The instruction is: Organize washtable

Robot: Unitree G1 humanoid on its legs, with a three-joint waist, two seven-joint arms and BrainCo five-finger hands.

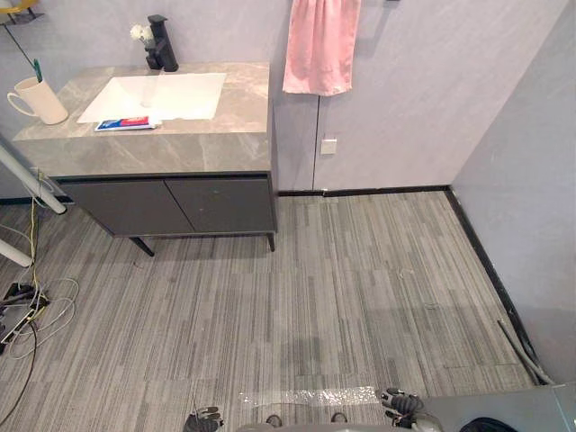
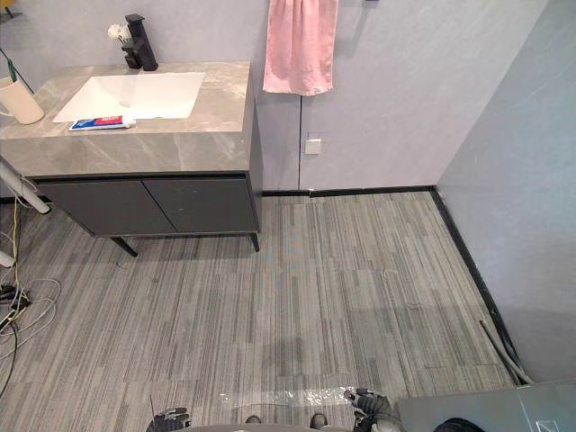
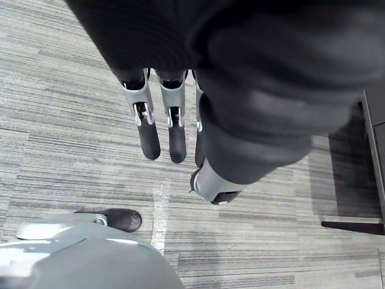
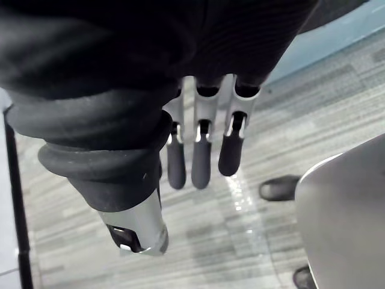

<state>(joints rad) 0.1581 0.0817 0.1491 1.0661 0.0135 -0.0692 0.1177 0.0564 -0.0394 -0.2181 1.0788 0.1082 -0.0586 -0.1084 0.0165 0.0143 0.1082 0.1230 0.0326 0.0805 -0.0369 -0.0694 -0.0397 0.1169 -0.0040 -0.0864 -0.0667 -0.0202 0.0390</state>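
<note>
While left hand (image 3: 171, 129) and right hand (image 4: 201, 158) hang low, fingers straight, holding nothing, we're at the approach step: counter (image 1: 180, 146) is well ahead-left of both, toothpaste (image 1: 126, 123) and cup (image 1: 38, 101) on it. Next likely needs walking closer before any reach.

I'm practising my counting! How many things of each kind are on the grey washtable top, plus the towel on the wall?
Cream mug with a handle: 1
Green toothbrush standing in the mug: 1
Red, white and blue toothpaste tube: 1
Black tap: 1
White flower sprig: 1
Pink towel hanging on the wall: 1
Total: 6
</note>
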